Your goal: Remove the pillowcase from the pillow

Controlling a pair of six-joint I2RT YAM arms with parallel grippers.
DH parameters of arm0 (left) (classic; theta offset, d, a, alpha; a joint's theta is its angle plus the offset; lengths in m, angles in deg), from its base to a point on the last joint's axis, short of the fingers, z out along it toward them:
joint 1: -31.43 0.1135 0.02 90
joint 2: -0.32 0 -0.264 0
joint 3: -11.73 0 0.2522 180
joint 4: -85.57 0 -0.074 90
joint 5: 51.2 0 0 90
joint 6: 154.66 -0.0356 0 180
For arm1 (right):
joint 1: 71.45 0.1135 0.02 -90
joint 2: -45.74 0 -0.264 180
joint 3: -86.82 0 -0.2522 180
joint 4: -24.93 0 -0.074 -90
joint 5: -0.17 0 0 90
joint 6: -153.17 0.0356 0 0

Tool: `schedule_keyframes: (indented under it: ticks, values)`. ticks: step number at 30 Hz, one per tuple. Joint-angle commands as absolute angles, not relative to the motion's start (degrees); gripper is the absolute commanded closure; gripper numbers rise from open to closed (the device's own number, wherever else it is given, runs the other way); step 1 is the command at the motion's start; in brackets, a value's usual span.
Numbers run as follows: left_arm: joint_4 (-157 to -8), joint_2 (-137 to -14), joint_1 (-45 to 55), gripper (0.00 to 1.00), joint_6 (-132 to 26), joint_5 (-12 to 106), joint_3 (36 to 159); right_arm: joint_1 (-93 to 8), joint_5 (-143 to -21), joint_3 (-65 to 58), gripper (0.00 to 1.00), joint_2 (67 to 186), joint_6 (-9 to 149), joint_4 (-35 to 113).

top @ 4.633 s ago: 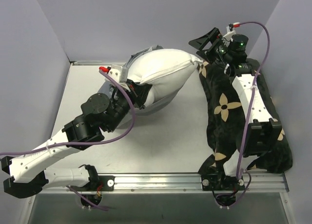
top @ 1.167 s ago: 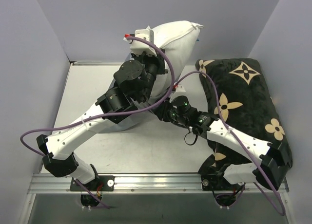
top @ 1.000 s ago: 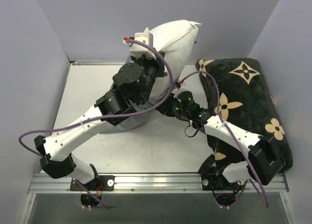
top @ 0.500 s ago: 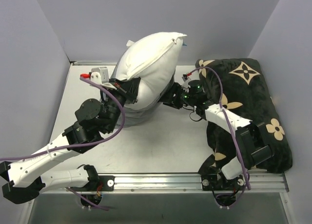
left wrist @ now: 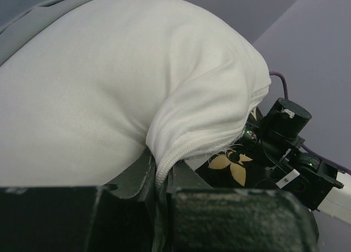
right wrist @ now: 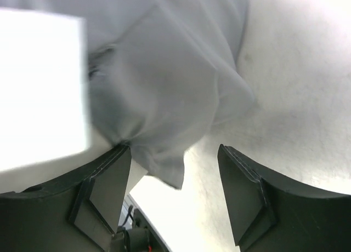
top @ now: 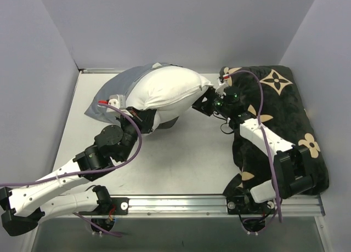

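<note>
Pinching zipped seam of pillow (left wrist: 109, 87) in closed left gripper (left wrist: 159, 182), presumably to drag it clear. Holding nothing in right gripper (right wrist: 174, 160), jaws spread wide beside a fold of pillowcase (right wrist: 164, 71), perhaps to pin it. Noted pillow mostly out near table (top: 181, 153) far edge, pillowcase bunched beneath toward far-left corner

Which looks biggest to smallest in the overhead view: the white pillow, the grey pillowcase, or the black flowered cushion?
1. black flowered cushion
2. white pillow
3. grey pillowcase, judged only by the part showing; some of it lies hidden under the pillow, so its full size is unsure.
</note>
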State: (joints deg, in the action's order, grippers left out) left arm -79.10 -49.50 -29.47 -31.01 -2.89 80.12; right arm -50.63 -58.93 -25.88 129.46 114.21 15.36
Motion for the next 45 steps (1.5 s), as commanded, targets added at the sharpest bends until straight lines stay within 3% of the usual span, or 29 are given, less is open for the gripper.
schedule_keyframes:
  ticks: [1,5,11,12,15,22,26,30,35,40,44,45]
  values:
    - [-81.46,-47.05,-28.95,1.0,-26.95,-4.09,80.16,-50.44,-60.29,-27.9,0.34,125.02,115.72,7.42]
    - [-80.76,-46.08,-28.95,1.0,-25.29,-1.21,80.16,-50.7,-62.49,-28.97,0.34,125.36,116.16,5.46]
    - [-76.72,-45.03,-28.95,1.0,-22.3,6.87,79.98,-51.06,-62.4,-22.65,0.49,133.27,117.56,3.1]
    - [-76.02,-44.59,-29.03,1.0,-22.21,7.85,79.9,-51.06,-62.66,-21.16,0.61,134.93,117.66,3.09]
    - [-73.29,-42.92,-28.95,1.0,-21.41,11.8,79.28,-51.58,-64.42,-19.13,0.8,137.48,117.48,4.49]
    - [-70.64,-41.42,-28.86,1.0,-21.94,29.11,78.58,-54.13,-62.85,-6.05,0.83,148.55,113.63,12.31]
    - [-72.14,-43.35,-28.86,1.0,-20.8,41.75,75.51,-54.13,-60.21,8.78,0.83,157.25,109.93,20.04]
    - [-75.82,-43.71,-29.03,1.0,-18.69,46.97,71.03,-53.78,-54.85,20.06,0.81,168.57,107.29,28.03]
    - [-77.59,-43.62,-29.04,1.0,-18.86,44.01,67.51,-52.9,-51.06,20.97,0.75,172.57,104.66,31.39]
    - [-79.78,-46.25,-28.95,1.0,-18.25,35.56,63.99,-55.97,-53.0,13.58,0.48,166.25,105.61,31.57]
    - [-87.6,-51.25,-29.12,1.0,-14.74,29.4,60.04,-59.66,-53.96,15.32,0.26,159.75,105.62,38.4]
    - [-90.4,-52.05,-29.04,1.0,-14.3,28.7,58.81,-59.93,-54.31,16.46,0.25,159.04,104.75,41.47]
